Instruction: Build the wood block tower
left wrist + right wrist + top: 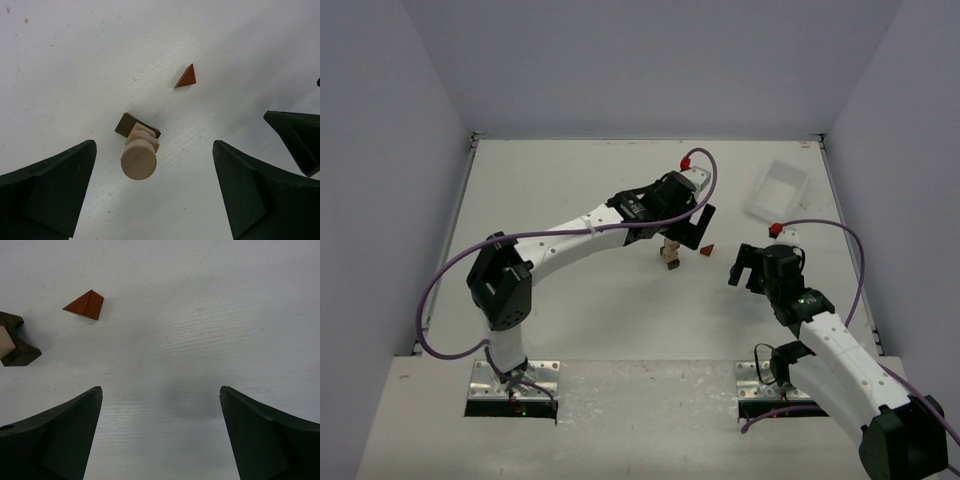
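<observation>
My left gripper [688, 232] hangs over the tower [670, 252] mid-table, jaws wide apart and clamped on nothing. In the left wrist view the left gripper [152, 195] has one finger [50, 192] on each side of the tower [138, 150], and neither one touches it.

The tower stands upright on the table [570, 180]. It has a dark brown base block [129, 125], a tan block [145, 136] on that, and a tan cylinder [138, 160] on top with its round face up towards the camera.

A reddish-brown wedge [706, 250] lies loose on the table at 3 o'clock of the tower in the top view, near it but apart. In the left wrist view the wedge [186, 77] sits at 1 o'clock of the tower.

My right gripper [748, 270] sits at 4 o'clock of the wedge, low over the table, jaws spread wide and empty. In the right wrist view the right gripper [160, 435] has only bare table between its fingers. There the wedge [86, 305] is at 10 o'clock and the base block [19, 347] is cut off by the frame edge at 9 o'clock.

A clear tray [778, 190] sits at 2 o'clock of the tower, well apart, near the table's far right corner.
</observation>
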{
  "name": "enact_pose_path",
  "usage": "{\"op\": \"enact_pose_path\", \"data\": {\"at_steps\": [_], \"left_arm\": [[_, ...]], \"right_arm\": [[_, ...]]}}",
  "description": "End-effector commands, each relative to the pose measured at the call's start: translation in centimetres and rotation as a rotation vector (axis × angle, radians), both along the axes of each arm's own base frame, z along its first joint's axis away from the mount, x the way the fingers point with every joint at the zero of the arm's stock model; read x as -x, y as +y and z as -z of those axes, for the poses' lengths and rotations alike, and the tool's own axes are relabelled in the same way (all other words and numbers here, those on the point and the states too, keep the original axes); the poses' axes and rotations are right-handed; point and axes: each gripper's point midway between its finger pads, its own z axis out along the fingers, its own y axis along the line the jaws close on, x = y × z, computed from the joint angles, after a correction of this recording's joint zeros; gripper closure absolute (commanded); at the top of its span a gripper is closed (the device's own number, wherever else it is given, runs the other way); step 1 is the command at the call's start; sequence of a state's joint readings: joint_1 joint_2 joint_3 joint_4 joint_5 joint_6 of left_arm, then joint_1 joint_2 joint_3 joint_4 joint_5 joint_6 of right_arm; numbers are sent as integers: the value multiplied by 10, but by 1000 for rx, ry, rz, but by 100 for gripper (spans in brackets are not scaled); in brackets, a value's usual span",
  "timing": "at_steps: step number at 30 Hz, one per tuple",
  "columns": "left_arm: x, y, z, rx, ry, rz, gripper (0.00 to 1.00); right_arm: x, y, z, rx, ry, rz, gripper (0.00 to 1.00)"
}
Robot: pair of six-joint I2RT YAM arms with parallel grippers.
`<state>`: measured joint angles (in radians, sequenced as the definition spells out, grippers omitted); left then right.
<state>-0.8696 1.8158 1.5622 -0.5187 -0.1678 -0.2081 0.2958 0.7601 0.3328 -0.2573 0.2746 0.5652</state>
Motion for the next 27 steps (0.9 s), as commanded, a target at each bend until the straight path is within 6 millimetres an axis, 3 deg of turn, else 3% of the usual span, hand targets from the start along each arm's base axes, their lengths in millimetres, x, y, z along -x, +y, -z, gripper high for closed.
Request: {"op": "enact_pose_path", "data": {"at_steps": [1,4,7,9,10,12,14,16,18,22,25,27], "left_arm": [[1,-17,-76,155,-125,76,0],[5,-5,-103,200,-183,56,0],[9,26,-110,234,-233,-48,0],[17,51,-128,313,-273,-125,0],[14,58,-112,287,-265,-150,0],[13,110,-110,354,-285,-319,0],[16,143,-121,431,-307,-417,0],[13,189,-94,421,-314,-552,0],[20,226,-85,455,-344,-659,0],[23,271,-54,445,-350,-770,0],[24,289,-46,421,-340,-836,0],[24,294,-43,409,-337,-859,0]], "right_arm": [[-5,5,-8,-7,-27,-32,1],[-7,10,-6,-13,-33,-67,1],[-8,13,-2,-33,-5,-63,1],[-10,19,-3,-59,11,-64,1],[-11,21,-3,-69,21,-65,1],[-15,25,-2,-95,44,-52,1],[-18,28,-1,-114,62,-40,1],[-25,35,-5,-157,62,-25,1],[-33,42,-3,-194,69,-17,2],[-52,53,-8,-265,83,39,7],[-72,57,-10,-282,97,80,13],[-80,54,5,-256,158,135,18]]}}
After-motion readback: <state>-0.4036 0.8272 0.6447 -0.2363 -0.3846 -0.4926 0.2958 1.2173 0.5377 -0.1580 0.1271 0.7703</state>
